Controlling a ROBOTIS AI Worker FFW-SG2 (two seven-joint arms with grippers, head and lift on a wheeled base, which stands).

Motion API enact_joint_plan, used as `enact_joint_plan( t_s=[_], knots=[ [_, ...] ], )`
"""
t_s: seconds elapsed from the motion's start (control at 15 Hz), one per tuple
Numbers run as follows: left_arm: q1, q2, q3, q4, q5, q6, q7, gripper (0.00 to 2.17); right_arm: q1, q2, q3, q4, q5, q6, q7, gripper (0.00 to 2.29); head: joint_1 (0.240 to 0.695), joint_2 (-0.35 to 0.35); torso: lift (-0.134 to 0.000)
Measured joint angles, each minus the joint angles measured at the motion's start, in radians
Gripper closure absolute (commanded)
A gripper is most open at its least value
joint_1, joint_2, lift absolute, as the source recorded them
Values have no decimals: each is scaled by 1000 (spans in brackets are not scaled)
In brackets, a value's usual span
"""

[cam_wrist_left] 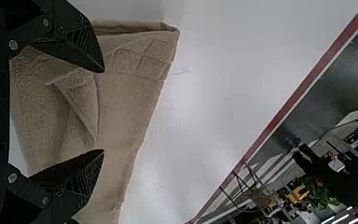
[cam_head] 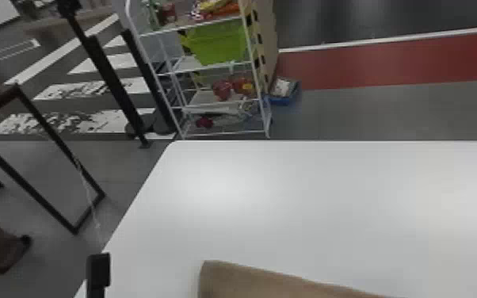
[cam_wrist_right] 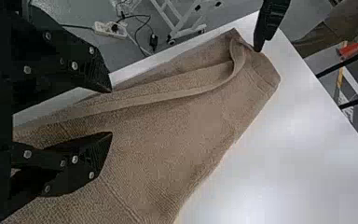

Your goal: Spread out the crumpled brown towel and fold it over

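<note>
Head view | brown towel [cam_head: 245,283] on table [cam_head: 289,206] | left end effector [cam_head: 99,270] nearby

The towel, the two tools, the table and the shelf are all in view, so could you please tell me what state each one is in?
Towel: partly spread, uneven, one edge raised and a corner turned over.
Left tool: open, over the towel.
Right tool: open, over the towel.
Table: bearing the towel.
Shelf: standing, stocked on several levels.
</note>
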Motion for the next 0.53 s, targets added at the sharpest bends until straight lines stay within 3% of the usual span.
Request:
enact_joint_plan(
  t_s=[0.2, 0.33, 0.53],
  knots=[
    [-5, 0, 2, 0, 0, -1, 2, 248, 0, 20, -156, -7, -152, -36, 0, 36, 695, 350, -123],
    [-13, 0, 20, 0, 0, -20, 13, 248, 12, 49, -283, 5, -267, -98, 0, 46, 695, 312, -123],
    [-18, 0, 54, -30, 0, -94, 53, 252, 37, 81, -415, 43, -348, -205, 0, 130, 695, 286, -123]
  ],
)
